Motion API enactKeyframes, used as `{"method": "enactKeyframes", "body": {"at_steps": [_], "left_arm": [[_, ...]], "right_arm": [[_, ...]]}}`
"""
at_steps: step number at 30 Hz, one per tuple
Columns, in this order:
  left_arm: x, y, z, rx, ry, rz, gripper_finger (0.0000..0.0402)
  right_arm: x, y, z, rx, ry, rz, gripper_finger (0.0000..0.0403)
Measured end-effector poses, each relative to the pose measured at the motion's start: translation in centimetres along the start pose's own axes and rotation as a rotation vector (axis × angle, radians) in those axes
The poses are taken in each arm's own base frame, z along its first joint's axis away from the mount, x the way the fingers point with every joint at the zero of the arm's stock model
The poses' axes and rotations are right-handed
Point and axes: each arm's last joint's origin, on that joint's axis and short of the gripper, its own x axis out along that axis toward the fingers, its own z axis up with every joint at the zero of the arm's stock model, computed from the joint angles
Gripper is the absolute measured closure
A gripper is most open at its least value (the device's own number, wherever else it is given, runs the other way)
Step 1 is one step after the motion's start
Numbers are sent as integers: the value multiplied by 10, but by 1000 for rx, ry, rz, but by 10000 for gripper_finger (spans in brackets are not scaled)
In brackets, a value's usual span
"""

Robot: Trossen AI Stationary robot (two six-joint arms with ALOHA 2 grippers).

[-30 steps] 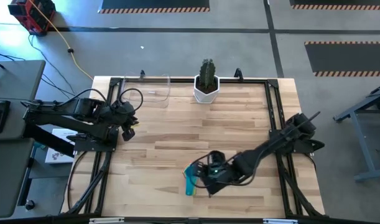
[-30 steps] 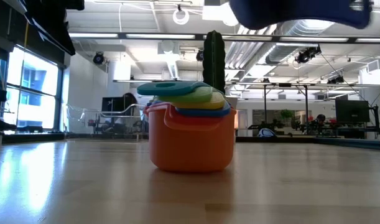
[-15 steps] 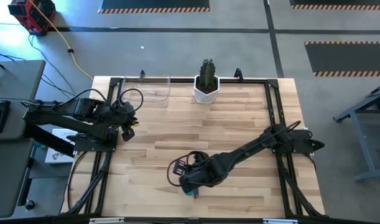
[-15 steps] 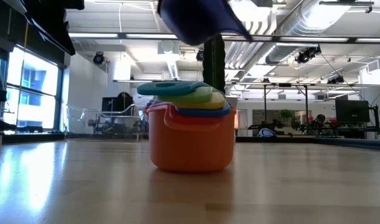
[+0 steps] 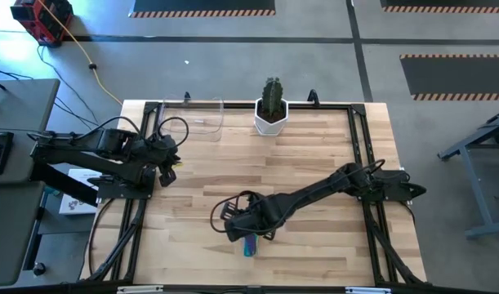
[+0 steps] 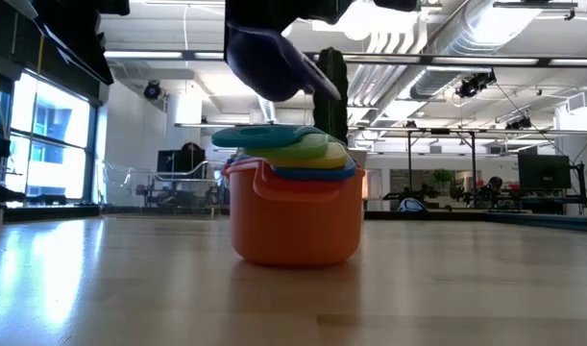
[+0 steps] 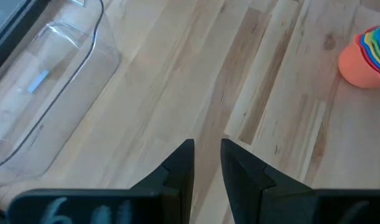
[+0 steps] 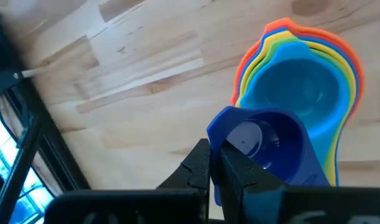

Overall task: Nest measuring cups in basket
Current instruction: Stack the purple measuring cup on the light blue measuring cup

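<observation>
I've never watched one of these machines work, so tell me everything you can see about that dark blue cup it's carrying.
The dark blue cup is a small, smooth, plastic-looking scoop, round and hollow, with a pale disc at its bottom. The right tool pinches its rim, fingers shut on it. It hangs tilted in the air, touching nothing else, just above the stack of cups, whose outermost cup is orange and topmost teal. The stack stands on the wooden table, outside the clear tub.

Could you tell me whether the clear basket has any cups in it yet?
Empty: the basket shows bare walls and floor, while the nested cups sit apart on the table.
</observation>
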Motion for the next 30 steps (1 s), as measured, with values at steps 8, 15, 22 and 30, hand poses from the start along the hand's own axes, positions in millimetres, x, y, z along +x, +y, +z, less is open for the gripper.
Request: {"method": "enactKeyframes", "body": {"at_steps": [8,15,22,30], "left_arm": [[0,0,0,0,0,-1,332],[0,0,0,0,-1,1,332],[0,0,0,0,-1,1,332],[0,0,0,0,-2,1,332]], "right_arm": [[0,-4,5,17,42,-116,402],[6,-4,11,28,48,-158,402],[16,-1,18,49,57,-152,402],[17,1,20,58,80,-171,397]]}}
